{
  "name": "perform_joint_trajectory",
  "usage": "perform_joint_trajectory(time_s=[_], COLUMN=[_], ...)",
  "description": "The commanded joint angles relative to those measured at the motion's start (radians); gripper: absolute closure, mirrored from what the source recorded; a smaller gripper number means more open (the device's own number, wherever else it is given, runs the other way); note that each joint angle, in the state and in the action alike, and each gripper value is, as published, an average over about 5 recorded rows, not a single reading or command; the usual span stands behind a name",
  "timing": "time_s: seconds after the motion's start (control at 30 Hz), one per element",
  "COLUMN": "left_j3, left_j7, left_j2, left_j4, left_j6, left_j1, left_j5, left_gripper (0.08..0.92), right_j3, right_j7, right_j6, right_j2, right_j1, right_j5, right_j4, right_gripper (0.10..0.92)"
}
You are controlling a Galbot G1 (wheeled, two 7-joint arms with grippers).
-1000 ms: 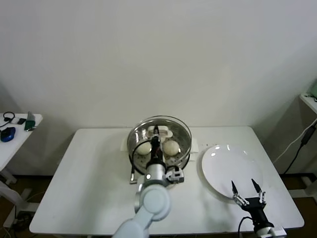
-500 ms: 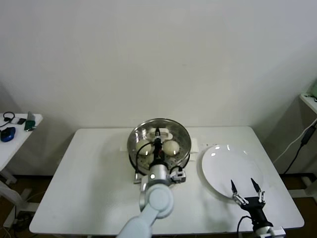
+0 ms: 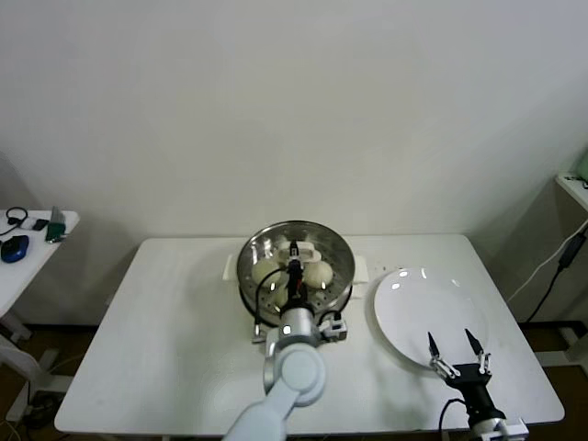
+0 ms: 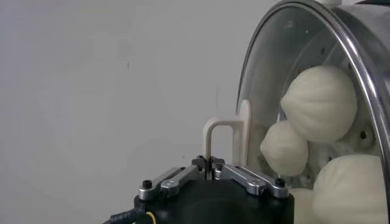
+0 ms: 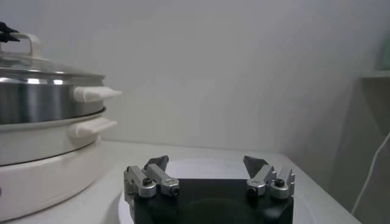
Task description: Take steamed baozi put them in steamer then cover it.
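The steel steamer [image 3: 248,292] stands on its cream base at the table's back middle. Pale baozi [image 3: 265,270] lie inside it and show through the glass lid [image 3: 333,246], which rests on the pot's rim. My left gripper [image 3: 293,250] is above the pot's centre, shut on the lid's white loop handle [image 4: 219,129]. In the left wrist view the gripper [image 4: 210,163] pinches that handle, and baozi [image 4: 319,102] show behind the glass. My right gripper [image 3: 457,346] is open and empty at the near edge of the white plate [image 3: 413,308].
The right wrist view shows the steamer [image 5: 36,97] with its side handles [image 5: 94,93] off to one side and the plate [image 5: 308,207] under the open right gripper [image 5: 206,164]. A side table [image 3: 28,239] with small items stands at the far left.
The left gripper has lowered the lid, and it now sits level and centred on the steamer. The right arm has not moved.
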Motion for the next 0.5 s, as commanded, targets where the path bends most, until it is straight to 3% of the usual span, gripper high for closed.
perform_joint_trajectory(time_s=[0.03,0.27,0.5], left_j3=[-0.006,0.01,0.009], left_j7=[0.007,0.047,0.037], left_j2=[0.002,0.041,0.142], left_j4=[0.001,-0.117,-0.295], left_j6=[0.0,0.005,0.011], left_j1=[0.01,0.024,0.066], left_j5=[0.002,-0.065,-0.229], left_gripper=[0.869,0.838,0.648], right_j3=[0.001,-0.005,-0.026], right_j7=[0.0,0.022,0.077], right_j6=[0.001,-0.041,-0.079], right_j2=[0.0,-0.004,-0.015], right_j1=[0.001,-0.001,-0.003], right_j5=[-0.006,0.016,0.036], right_j4=[0.003,0.022,0.043], right_gripper=[0.203,0.203,0.203])
